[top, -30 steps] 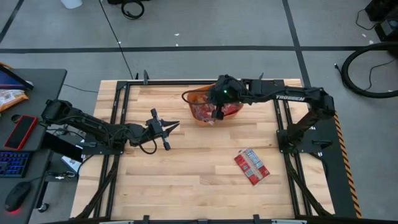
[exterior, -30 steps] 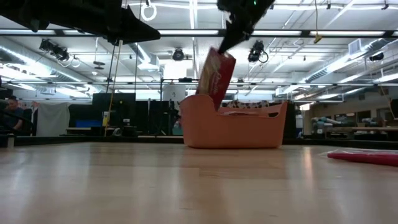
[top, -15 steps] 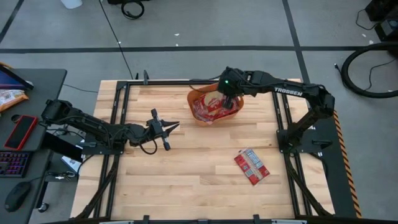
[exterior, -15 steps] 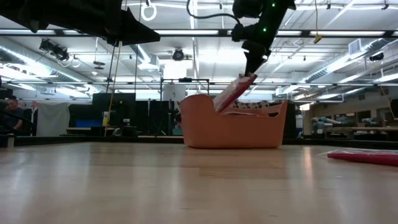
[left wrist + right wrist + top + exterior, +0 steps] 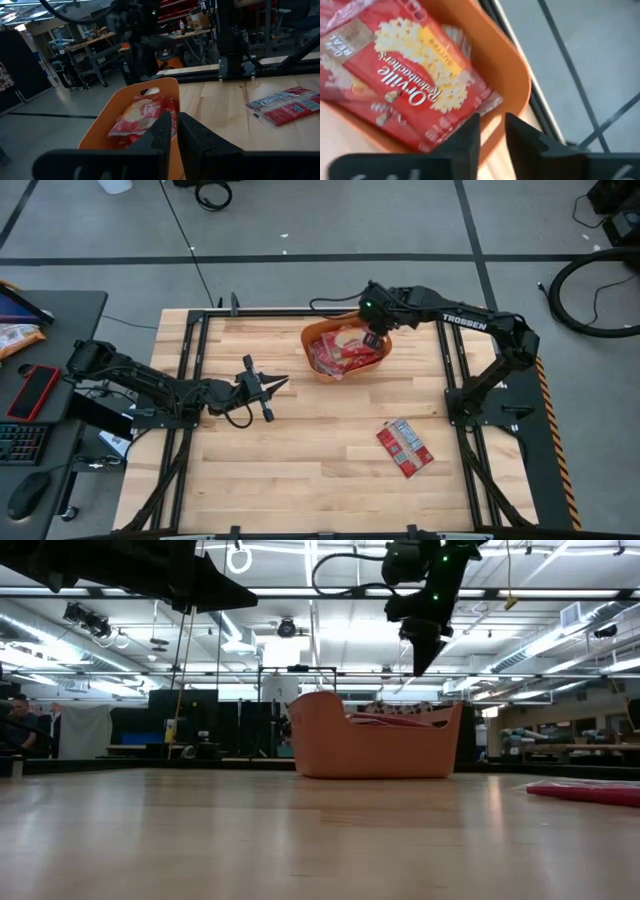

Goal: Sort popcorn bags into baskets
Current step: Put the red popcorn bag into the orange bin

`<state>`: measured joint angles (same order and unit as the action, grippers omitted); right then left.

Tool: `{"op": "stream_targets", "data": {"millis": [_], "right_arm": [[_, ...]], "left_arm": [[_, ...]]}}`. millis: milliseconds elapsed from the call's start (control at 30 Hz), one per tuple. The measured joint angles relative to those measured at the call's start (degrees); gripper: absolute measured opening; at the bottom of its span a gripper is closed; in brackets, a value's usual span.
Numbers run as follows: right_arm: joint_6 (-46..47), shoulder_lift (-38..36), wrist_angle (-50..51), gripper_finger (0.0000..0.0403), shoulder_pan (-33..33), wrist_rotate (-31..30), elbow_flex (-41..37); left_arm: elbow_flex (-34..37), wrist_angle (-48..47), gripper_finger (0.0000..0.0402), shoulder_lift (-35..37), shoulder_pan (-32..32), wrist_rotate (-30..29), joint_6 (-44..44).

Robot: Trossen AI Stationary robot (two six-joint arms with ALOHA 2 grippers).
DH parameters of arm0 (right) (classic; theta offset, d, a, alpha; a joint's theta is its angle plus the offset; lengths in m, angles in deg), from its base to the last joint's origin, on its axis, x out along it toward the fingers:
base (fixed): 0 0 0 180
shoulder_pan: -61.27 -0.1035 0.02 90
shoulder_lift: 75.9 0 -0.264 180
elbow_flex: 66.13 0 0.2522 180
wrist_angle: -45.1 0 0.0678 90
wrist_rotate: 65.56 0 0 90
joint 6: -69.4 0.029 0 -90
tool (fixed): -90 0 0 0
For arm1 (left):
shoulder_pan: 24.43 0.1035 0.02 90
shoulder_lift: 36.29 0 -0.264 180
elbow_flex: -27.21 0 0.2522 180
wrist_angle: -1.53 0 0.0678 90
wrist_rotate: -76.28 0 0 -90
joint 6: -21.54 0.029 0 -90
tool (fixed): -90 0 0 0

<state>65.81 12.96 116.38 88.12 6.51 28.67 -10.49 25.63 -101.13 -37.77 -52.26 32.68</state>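
The orange basket stands at the table's far middle, with several red popcorn bags lying flat inside. The top bag shows its yellow-cream popcorn picture. My right gripper hangs open just above the basket's far right corner, pointing down and holding nothing. One narrower red packet with silver-white marks lies flat on the table's right near part. My left gripper waits shut over the table's left middle, pointing toward the basket.
Black frame rails run along the table's left, right and far edges, and the right arm's base stands at the table's right edge. Bare wood lies between the basket and the lone packet and across the table's near half. A side desk stands off to the left.
My right gripper carried a red bag hanging over the basket's left end, moved toward the table's right and far edge, and let go. The bag tipped from upright to slanted, then fell flat onto the bags in the basket. The gripper now stands above the rim.
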Motion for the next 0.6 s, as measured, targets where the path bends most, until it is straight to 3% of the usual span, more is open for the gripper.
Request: {"op": "stream_targets", "data": {"millis": [200,400,600], "right_arm": [[5.58,0.02,6.71,0.0153,-4.03,5.21,0.0],[11.73,0.02,7.72,0.0157,-15.38,2.28,-1.13],[19.87,0.02,7.7,0.0157,-27.27,3.23,-9.27]], "left_arm": [[0.0,0.0,0.0034,0.0,0.0,-0.01,0.04],[0.0,-0.04,0.0034,0.0,0.0,-0.01,0.04],[0.0,-0.55,0.0034,0.0,0.0,0.01,-0.03]]}}
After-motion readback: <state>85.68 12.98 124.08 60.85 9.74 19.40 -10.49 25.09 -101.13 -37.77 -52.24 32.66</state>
